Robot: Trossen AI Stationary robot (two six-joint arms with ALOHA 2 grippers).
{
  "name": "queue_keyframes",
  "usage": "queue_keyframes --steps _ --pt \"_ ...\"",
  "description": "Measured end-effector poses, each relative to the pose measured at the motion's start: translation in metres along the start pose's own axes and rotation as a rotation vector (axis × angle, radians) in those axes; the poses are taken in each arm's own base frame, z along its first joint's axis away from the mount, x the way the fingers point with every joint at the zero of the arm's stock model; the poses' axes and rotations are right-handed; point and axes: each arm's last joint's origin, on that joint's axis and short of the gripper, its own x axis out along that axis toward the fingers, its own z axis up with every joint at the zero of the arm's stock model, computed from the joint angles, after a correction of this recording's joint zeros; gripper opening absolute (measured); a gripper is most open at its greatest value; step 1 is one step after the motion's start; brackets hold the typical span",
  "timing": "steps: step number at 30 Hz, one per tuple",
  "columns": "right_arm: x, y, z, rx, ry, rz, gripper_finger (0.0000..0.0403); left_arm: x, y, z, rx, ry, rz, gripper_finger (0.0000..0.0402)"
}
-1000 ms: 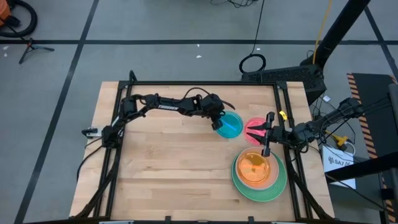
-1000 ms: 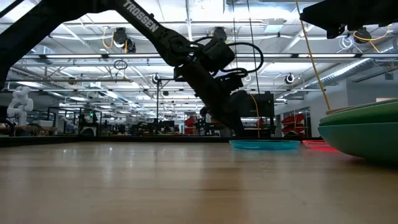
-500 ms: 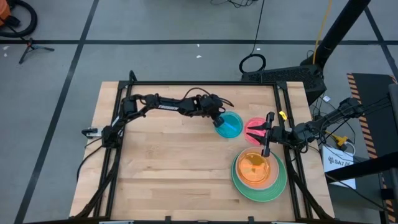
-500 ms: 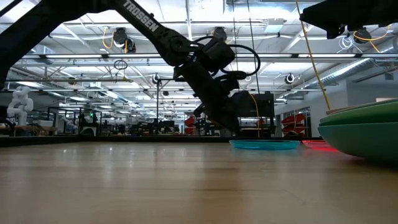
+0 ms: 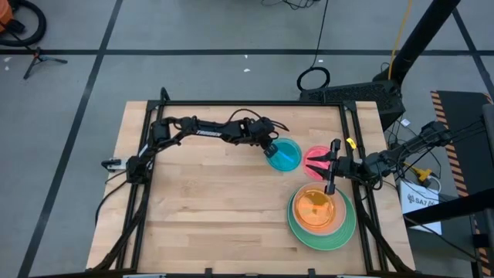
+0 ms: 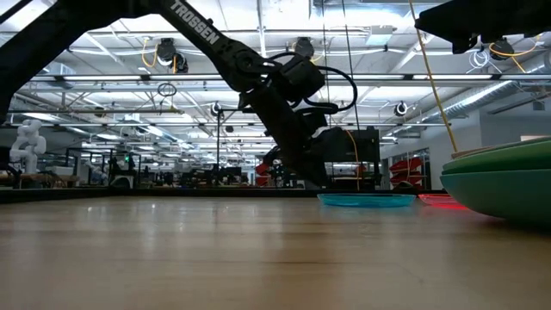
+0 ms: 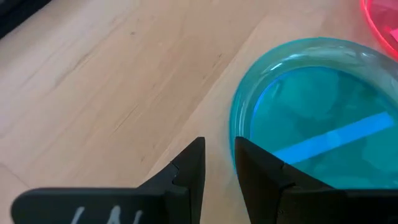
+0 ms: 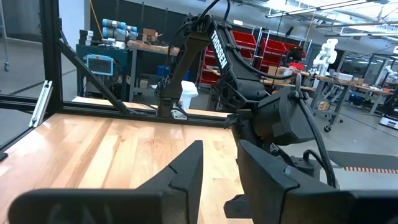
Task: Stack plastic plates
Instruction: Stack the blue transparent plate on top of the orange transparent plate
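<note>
- Wooden table (image 5: 208, 208) is bearing everything we are watching; a workshop with shelving is showing behind it in the low view
- We are seeing the left gripper (image 7: 217, 163) sitting low at the left rim of the blue plate (image 5: 285, 155); its claw is standing narrow, a slim gap between the fingers, gripping nothing
- We are seeing the right gripper (image 5: 331, 181) hanging over the red plate, just beyond the far edge of the stack (image 5: 322, 211), orange plate (image 5: 315, 208) on top, green plate (image 5: 340, 234) at the bottom; its claw is narrow too and empty
- The red plate (image 5: 315, 160) is lying flat just right of the blue one
- We are judging the risk: fingers closing beside the rim rather than astride it would push the blue plate into the red one or skid it away
</note>
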Motion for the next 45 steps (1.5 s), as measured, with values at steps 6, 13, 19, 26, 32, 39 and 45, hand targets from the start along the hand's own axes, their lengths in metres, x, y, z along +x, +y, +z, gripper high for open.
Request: queue_keyframes --steps 6,13,19,26,32,39,45 --pt "0.0 0.0 0.0 0.0 0.001 0.0 0.0093 -0.001 -0.006 0.0 0.035 -0.014 -0.012 0.009" --pt "0.0 0.0 -0.001 -0.006 0.008 0.001 0.0093 -0.001 -0.005 0.001 -0.01 -0.016 -0.011 0.0009" --pt "0.0 0.0 -0.001 -0.009 0.012 0.002 0.0093 -0.004 -0.004 0.008 -0.033 -0.01 -0.005 0.0052" --pt "0.0 0.0 -0.001 -0.006 0.012 0.002 0.0093 0.0 0.003 0.009 -0.041 -0.009 -0.001 0.0134" --pt "0.0 0.0 -0.001 -0.001 0.013 0.001 0.0093 0.001 0.004 0.009 -0.094 -0.011 -0.003 0.0176" --pt "0.0 0.0 -0.002 -0.006 0.019 0.003 0.0093 -0.001 -0.003 0.0 -0.151 0.067 -0.032 0.0179" --pt "0.0 0.0 -0.002 -0.007 0.019 0.003 0.0093 -0.002 0.0 -0.009 -0.173 0.167 0.008 0.0179"
